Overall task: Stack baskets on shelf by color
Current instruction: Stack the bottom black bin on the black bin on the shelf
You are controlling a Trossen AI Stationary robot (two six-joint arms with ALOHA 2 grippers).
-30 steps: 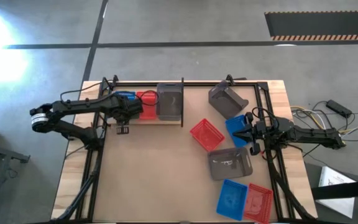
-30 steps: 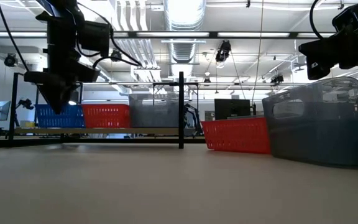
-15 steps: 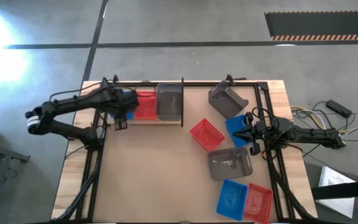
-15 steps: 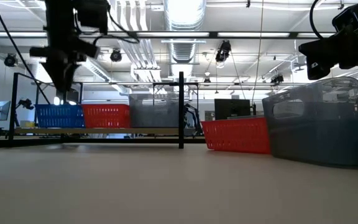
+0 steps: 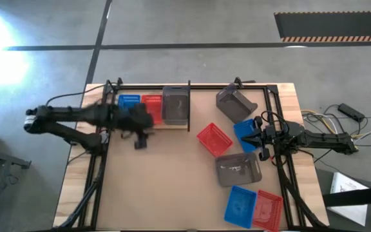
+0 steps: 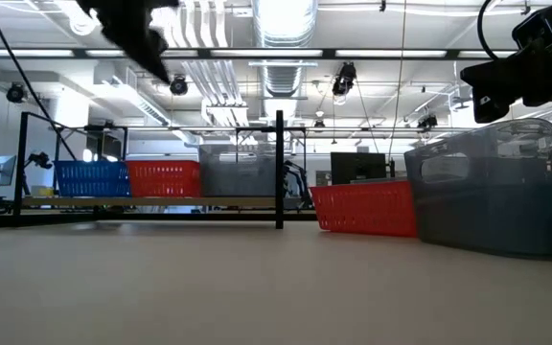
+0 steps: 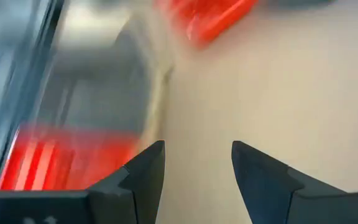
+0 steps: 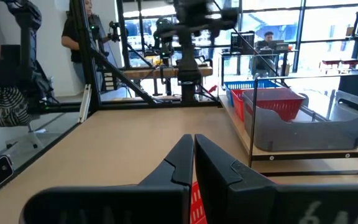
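On the pale shelf (image 5: 170, 125) at the table's far left, a blue basket (image 5: 129, 101), a red basket (image 5: 151, 107) and a dark grey basket (image 5: 176, 105) stand side by side on their bases; they also show in the low view (image 6: 91, 178). My left gripper (image 5: 140, 141) is open and empty, high above the table just in front of the shelf. My right gripper (image 5: 256, 139) is shut and empty at the right, beside a loose blue basket (image 5: 245, 132) and a loose red basket (image 5: 213, 140).
More loose baskets lie on the table's right half: a grey one tipped at the far side (image 5: 236, 103), a grey one (image 5: 238, 169) in the middle right, a blue one (image 5: 240, 206) and a red one (image 5: 268, 210) at the near edge. A dark upright divider (image 6: 279, 171) ends the shelf.
My left gripper has gone up from beside the blue basket on the shelf, then swung toward the table's near edge and right, still moving fast. The blue basket now shows uncovered on the shelf. My right arm has kept still.
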